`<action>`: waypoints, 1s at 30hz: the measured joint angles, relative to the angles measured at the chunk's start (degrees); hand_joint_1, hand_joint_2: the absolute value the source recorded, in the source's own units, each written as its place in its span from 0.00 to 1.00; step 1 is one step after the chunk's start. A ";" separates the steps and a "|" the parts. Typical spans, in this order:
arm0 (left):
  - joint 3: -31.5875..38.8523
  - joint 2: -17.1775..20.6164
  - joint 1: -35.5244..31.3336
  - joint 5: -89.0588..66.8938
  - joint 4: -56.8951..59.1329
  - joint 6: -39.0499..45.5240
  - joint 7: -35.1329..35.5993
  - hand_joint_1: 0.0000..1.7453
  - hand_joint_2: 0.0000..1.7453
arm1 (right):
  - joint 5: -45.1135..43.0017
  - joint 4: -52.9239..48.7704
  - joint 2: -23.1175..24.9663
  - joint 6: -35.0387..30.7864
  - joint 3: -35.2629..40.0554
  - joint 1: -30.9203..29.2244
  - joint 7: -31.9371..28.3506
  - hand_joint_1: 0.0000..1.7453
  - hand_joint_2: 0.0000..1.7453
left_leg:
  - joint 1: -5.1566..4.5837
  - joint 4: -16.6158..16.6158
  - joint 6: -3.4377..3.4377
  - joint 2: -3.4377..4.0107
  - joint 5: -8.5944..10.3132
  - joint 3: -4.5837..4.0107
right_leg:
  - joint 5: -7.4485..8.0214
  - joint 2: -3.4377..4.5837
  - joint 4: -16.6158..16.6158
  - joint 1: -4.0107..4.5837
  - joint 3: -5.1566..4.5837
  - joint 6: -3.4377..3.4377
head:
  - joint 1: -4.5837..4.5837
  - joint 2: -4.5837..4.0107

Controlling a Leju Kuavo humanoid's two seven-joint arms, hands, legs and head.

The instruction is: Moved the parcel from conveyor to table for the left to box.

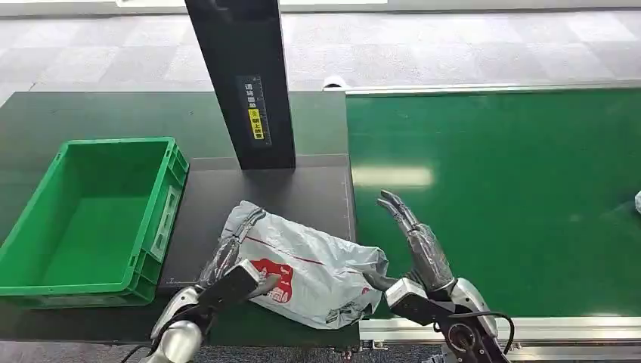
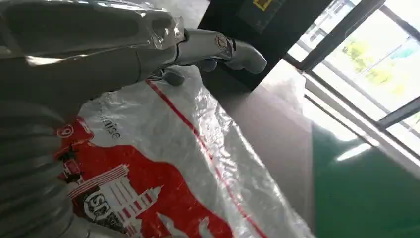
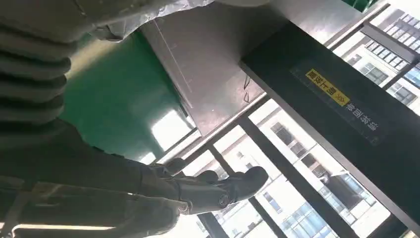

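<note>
- The parcel [image 1: 306, 266], a grey plastic mailer with a red print, is lying crumpled on the dark bench [image 1: 302, 193], its right end over the green conveyor [image 1: 491, 189]; I am judging the transfer off the belt as done, since most of the bag is resting on the bench.
- My left robot hand [image 1: 227, 261] is lying on the parcel's left end, fingers stretched along the bag rather than wrapped round it; in the left wrist view the fingers [image 2: 218, 47] are reaching straight over the plastic, so I am reading this robot hand as open and touching, not gripping.
- My right robot hand [image 1: 412, 238] is standing at the parcel's right edge, over the conveyor, fingers extended and apart, holding nothing; its thumb is sitting close against the bag's right corner, though I cannot tell whether it is touching.
- The green crate [image 1: 91, 219] is sitting on the left of the bench, open side up, near the parcel; I am taking that as the reason the parcel is placed here, within my left arm's reach of the box.
- The black post [image 1: 242, 83] is standing behind the parcel, between crate and conveyor; any lift toward the crate is needing to stay in front of it.
- Judgement: the thin plastic is looking slippery and loose; a flat open touch is unlikely to carry it, so a proper grasp is what the boxing step is calling for.
</note>
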 measured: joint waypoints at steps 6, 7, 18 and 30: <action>-2.37 0.48 -0.57 -3.86 1.86 0.77 1.73 0.00 1.00 | 0.31 0.00 0.00 0.00 -0.15 0.01 0.00 0.00 1.00 | 0.00 0.00 0.00 0.00 0.00 0.00 | 0.00 0.00 0.00 0.00 0.00 0.00 | 0.00 0.00; -2.56 0.52 -0.64 -4.43 2.12 0.84 2.00 0.00 1.00 | 0.33 -0.02 0.00 0.00 -0.15 0.02 0.00 0.00 1.00 | 0.00 0.00 0.00 0.00 0.00 0.00 | 0.00 0.00 0.00 0.00 0.00 0.00 | 0.00 0.00; -2.93 0.09 -3.21 -11.75 8.09 -0.19 10.65 0.71 1.00 | 0.30 -0.04 1.64 1.16 -2.67 1.18 8.60 0.00 0.00 | 0.00 -0.02 0.00 -0.01 0.00 0.09 | 0.00 -0.01 0.00 0.00 0.15 0.00 | 0.00 0.00; -1.32 -0.79 -3.75 -10.18 9.42 4.86 11.70 1.00 1.00 | -21.27 3.02 4.87 7.15 -8.88 3.05 24.39 0.00 1.00 | 0.00 -0.03 0.00 0.01 0.01 0.21 | 0.00 0.00 0.00 0.00 0.26 -0.01 | 0.00 0.00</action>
